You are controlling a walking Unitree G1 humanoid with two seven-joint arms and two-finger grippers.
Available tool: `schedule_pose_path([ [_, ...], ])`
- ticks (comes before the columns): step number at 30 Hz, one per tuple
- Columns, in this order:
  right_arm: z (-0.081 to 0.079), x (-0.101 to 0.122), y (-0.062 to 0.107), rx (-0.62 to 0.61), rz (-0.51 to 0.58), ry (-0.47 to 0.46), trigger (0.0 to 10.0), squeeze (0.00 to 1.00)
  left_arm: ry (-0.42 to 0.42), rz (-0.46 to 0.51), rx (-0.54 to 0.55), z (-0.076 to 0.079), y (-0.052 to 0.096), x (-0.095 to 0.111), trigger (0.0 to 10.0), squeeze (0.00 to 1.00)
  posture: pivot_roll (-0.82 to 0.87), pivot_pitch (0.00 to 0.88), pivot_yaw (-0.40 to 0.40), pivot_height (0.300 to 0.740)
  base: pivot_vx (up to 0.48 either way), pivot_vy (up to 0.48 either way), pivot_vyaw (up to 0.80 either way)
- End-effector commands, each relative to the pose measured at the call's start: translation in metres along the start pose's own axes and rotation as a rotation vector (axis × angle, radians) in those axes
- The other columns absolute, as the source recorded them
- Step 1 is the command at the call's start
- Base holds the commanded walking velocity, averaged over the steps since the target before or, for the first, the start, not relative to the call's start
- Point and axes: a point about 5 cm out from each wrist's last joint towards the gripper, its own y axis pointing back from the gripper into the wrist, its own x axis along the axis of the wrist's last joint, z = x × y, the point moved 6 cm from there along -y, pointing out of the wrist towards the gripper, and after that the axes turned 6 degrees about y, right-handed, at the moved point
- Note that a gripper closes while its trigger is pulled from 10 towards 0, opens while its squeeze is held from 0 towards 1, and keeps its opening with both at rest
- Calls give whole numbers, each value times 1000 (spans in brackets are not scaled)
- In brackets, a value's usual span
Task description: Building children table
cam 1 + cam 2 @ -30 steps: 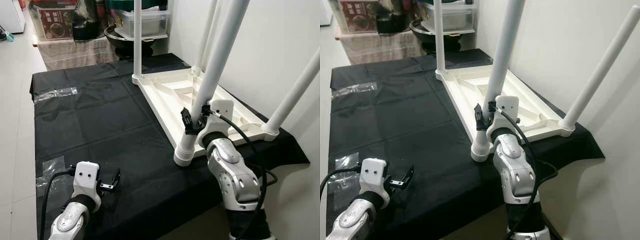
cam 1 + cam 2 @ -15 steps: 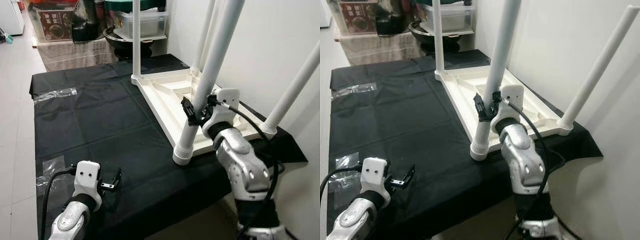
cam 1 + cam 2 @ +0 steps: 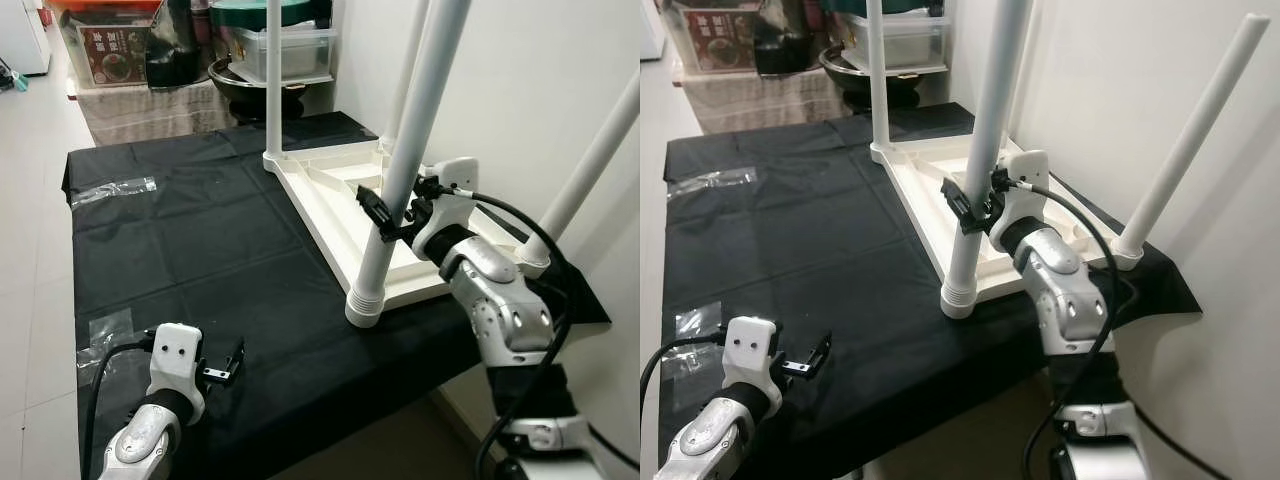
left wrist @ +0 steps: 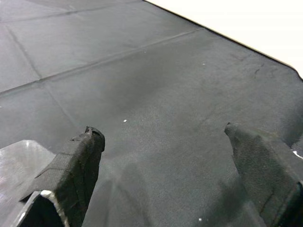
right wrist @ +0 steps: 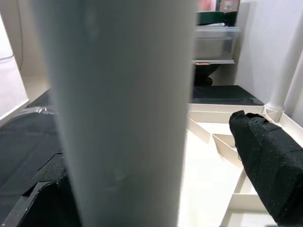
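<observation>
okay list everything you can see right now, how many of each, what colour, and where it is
Tabletop: one, white, upside down on the right part of the cloth.
Table legs: four, white, standing up from the tabletop's corners.
Cloth: one, black, covering the work surface.
Plastic wrappers: two, clear, on the cloth's left side.
Storage bins: two, clear, on a shelf at the back.
Left gripper: black fingers open, low over the cloth's near left.
Right gripper: black fingers around the nearest leg.
</observation>
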Motion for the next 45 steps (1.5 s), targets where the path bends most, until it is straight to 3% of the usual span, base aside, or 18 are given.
schedule_pose_path([
  [1, -2, -1, -2, 41, 1, -6, 10000, 0, -6, -9, -5, 0, 1, -2, 10000, 0, 66, 0, -84, 740, 0, 0, 0],
  [5, -2, -2, -3, 119, -6, -36, 10000, 0, -6, -9, -4, 0, 2, -2, 10000, 0, 68, 0, -86, 740, 0, 0, 0],
  [17, 2, -9, -8, 261, -12, -12, 10000, 0, -8, -11, -7, 2, 2, -3, 10000, 0, 73, 0, -90, 740, 0, 0, 0],
  [39, 7, -21, -16, 354, -49, -1, 10000, 0, -8, -10, -7, 3, 3, -4, 10000, 0, 87, 0, -103, 740, 0, 0, 0],
  [45, 18, -18, -20, 351, -43, -3, 10000, 0, -6, -12, -9, 3, 3, -5, 10000, 0, 88, 0, -106, 740, 0, 0, 0],
])
